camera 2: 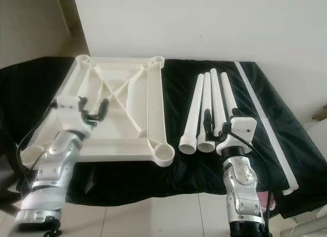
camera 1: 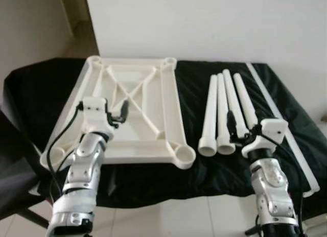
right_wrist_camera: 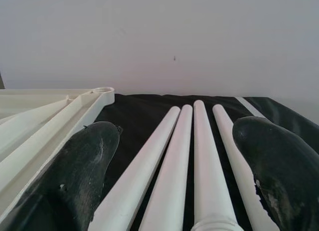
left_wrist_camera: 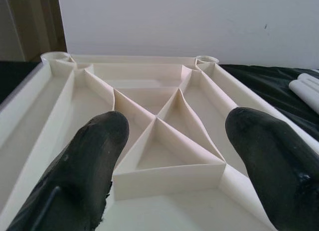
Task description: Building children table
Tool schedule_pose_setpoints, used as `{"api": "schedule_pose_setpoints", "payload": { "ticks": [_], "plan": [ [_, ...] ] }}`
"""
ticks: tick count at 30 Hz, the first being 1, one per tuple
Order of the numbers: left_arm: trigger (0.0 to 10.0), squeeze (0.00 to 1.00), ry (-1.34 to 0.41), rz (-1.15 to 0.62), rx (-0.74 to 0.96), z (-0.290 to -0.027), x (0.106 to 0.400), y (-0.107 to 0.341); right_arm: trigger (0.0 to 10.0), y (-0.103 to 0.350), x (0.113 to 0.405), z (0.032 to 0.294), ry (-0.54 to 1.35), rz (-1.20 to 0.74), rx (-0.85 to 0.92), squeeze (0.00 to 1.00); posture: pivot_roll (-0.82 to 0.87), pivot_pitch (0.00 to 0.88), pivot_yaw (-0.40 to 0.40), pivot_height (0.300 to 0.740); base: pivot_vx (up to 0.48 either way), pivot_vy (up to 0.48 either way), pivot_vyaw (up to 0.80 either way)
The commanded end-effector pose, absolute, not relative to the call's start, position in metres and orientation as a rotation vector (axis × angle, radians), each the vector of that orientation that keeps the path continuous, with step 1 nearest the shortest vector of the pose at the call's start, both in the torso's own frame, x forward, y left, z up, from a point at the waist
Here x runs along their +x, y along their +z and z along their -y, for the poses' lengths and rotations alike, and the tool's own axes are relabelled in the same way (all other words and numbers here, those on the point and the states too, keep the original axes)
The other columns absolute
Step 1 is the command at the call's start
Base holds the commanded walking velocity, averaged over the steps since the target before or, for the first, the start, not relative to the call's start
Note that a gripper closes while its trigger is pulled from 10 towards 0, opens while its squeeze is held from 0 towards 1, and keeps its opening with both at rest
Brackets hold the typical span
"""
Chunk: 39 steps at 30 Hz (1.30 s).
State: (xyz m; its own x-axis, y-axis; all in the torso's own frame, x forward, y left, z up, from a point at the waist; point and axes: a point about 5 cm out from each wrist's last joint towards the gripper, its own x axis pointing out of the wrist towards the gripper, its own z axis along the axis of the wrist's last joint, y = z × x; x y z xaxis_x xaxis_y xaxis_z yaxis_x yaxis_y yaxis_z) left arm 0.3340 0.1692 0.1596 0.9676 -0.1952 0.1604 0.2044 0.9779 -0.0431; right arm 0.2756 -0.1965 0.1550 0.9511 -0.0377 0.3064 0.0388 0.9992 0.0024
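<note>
The right tool (camera 2: 215, 127) is held open over the near ends of the four legs (camera 2: 207, 112), right of the upturned tabletop (camera 1: 130, 112) on the black surface (camera 1: 286, 129). The left tool (camera 1: 116, 114) is spread open above that tabletop. One leg is best gripped near its wide end and kept aligned with a corner socket (camera 1: 184, 155).

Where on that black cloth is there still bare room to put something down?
Bare cloth lies between the four white legs and the long white strip near the right edge. A narrow band runs between the upturned tabletop and the legs. It is crowded at the front: the left claw hangs over the tabletop, and the right claw over the legs' wide ends.
</note>
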Motion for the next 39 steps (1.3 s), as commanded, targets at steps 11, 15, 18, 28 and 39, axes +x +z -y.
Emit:
{"api": "schedule_pose_setpoints", "payload": {
  "ticks": [11,15,18,28,39],
  "plan": [
    [10.0,0.00,-0.234,0.134,-0.073,-0.1671,0.3333,0.1574,10.0,0.1527,0.2733,0.1981,-0.052,0.298,-0.006,0.00,-0.06,0.000,0.000,0.740,0.000,0.185,0.00],
    [10.0,0.00,-0.240,0.130,-0.076,-0.1661,0.3337,0.1575,10.0,0.1525,0.2725,0.1984,-0.057,0.298,-0.005,0.00,-0.06,0.000,0.002,0.740,0.000,0.371,0.00],
    [10.0,0.00,-0.240,0.129,-0.077,-0.1660,0.3340,0.1575,10.0,0.1524,0.2722,0.1983,-0.058,0.299,-0.005,0.00,-0.07,0.000,0.003,0.740,0.000,0.371,0.00],
    [10.0,0.00,-0.244,0.123,-0.078,-0.1651,0.3355,0.1566,10.0,0.1522,0.2709,0.1997,-0.065,0.299,-0.009,0.00,-0.07,0.000,0.002,0.740,0.000,0.347,0.00],
    [10.0,0.00,-0.251,0.138,-0.050,-0.1637,0.3356,0.1588,10.0,0.1524,0.2709,0.2004,-0.066,0.300,-0.012,0.00,-0.07,0.000,0.002,0.740,0.000,0.000,0.00]
  ]
}}
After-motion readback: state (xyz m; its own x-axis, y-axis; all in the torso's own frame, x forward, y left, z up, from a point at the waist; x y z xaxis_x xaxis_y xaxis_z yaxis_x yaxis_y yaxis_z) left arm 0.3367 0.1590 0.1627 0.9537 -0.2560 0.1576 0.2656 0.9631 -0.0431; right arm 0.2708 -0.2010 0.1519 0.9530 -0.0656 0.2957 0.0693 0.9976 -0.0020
